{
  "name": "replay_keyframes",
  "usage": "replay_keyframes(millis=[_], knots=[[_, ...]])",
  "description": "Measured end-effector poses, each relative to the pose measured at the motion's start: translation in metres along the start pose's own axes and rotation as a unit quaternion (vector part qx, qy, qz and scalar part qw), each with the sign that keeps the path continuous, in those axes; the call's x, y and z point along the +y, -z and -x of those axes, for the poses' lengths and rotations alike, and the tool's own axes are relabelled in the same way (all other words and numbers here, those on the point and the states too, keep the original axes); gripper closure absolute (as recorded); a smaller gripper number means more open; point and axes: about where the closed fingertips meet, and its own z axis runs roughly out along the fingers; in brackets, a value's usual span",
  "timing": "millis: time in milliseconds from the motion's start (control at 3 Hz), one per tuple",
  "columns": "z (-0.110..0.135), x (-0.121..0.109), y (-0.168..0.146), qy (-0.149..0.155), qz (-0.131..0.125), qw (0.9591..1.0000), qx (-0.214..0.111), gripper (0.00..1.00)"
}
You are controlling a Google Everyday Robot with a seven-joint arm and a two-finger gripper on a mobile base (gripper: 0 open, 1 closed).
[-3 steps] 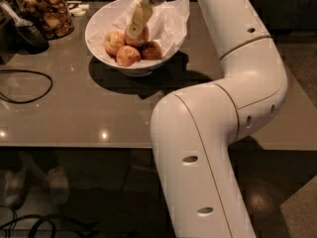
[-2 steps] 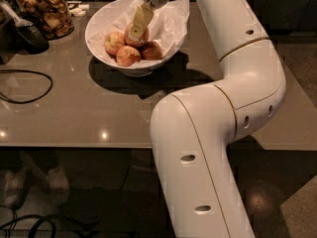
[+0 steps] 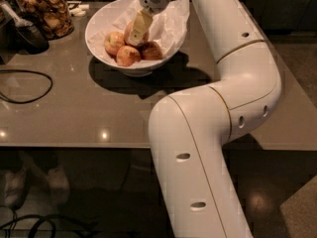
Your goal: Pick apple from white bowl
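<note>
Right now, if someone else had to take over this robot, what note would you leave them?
Gripper: lowered into the bowl, right at the big apple. A grip can't be confirmed.
Things: the bowl sits at the far side of the table. The apple lies in it on the paper with three smaller apples.
Done: the arm has reached the apple.
Left: secure the apple and lift it clear of the bowl.
</note>
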Motion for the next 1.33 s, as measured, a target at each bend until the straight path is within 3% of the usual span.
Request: replay_keyframes(millis=[333, 667, 1333], knots=[[-0.0019, 0.0001, -0.0056, -0.003, 0.005, 1.0, 0.001, 0.31], [-0.0036, -0.0007, -0.0106, -0.003, 0.006, 0.9999, 0.008, 0.38], [-0.0036, -0.0007, -0.0106, -0.003, 0.006, 0.9999, 0.008, 0.8]])
